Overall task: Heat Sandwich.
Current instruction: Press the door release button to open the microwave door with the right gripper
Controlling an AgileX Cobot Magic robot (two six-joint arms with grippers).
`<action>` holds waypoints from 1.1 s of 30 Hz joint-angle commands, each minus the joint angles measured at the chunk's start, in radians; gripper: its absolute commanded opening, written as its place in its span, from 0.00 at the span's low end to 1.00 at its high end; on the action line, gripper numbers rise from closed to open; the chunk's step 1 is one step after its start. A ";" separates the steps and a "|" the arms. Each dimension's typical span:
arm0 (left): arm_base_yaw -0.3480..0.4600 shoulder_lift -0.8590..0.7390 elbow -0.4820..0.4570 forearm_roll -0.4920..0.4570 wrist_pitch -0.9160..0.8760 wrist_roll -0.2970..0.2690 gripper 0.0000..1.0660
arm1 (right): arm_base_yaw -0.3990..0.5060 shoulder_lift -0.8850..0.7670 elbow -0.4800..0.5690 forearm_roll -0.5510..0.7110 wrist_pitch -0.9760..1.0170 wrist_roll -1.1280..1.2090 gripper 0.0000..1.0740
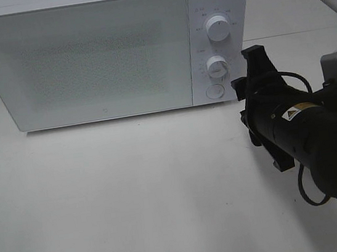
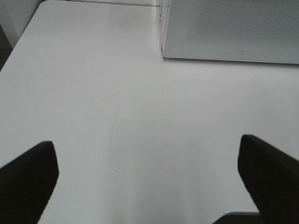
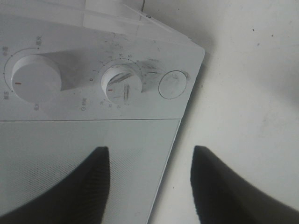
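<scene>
The sandwich is not in view in any frame. The white microwave point(image 1: 85, 56) stands at the back of the table with its door shut. My right gripper point(image 1: 249, 112) is open and empty, just right of the microwave's control panel, level with the round door button point(image 1: 214, 91). In the right wrist view the gripper point(image 3: 149, 186) has its dark fingers point(image 3: 93, 186) spread, facing the lower dial point(image 3: 121, 86) and the button point(image 3: 173, 85). My left gripper point(image 2: 149, 186) is open and empty over bare table; it does not show in the exterior view.
The microwave has an upper dial point(image 1: 218, 29) and a lower dial point(image 1: 217, 65). Its front left corner point(image 2: 233, 28) shows in the left wrist view. The white table point(image 1: 134, 199) spreads in front of the microwave. The table's left edge point(image 2: 18, 42) shows.
</scene>
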 commanded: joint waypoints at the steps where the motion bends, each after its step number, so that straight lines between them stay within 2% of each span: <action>1: 0.005 -0.004 0.001 -0.007 -0.004 -0.006 0.91 | 0.003 0.004 0.001 -0.004 0.003 0.075 0.26; 2: 0.005 -0.004 0.001 -0.007 -0.004 -0.006 0.91 | 0.003 0.004 0.001 -0.004 0.003 0.078 0.20; 3: 0.005 -0.004 0.001 -0.007 -0.004 -0.006 0.91 | 0.003 0.004 0.001 -0.004 0.003 0.078 0.20; 4: 0.005 -0.004 0.001 -0.007 -0.004 -0.006 0.91 | 0.003 0.004 0.001 -0.004 0.003 0.082 0.16; 5: 0.005 -0.004 0.001 -0.007 -0.004 -0.006 0.91 | 0.003 0.004 0.001 -0.004 0.003 0.081 0.05; 7: 0.005 -0.004 0.001 -0.007 -0.004 -0.006 0.91 | 0.003 0.004 0.001 -0.004 0.004 0.083 0.00; 21: 0.005 -0.004 0.001 -0.007 -0.004 -0.006 0.91 | -0.001 0.018 0.000 -0.057 0.050 0.152 0.00; 26: 0.005 -0.004 0.001 -0.007 -0.004 -0.006 0.91 | -0.007 0.087 -0.009 -0.062 0.051 0.211 0.00; 33: 0.005 -0.004 0.001 -0.007 -0.004 -0.006 0.91 | -0.097 0.191 -0.084 -0.198 0.055 0.279 0.00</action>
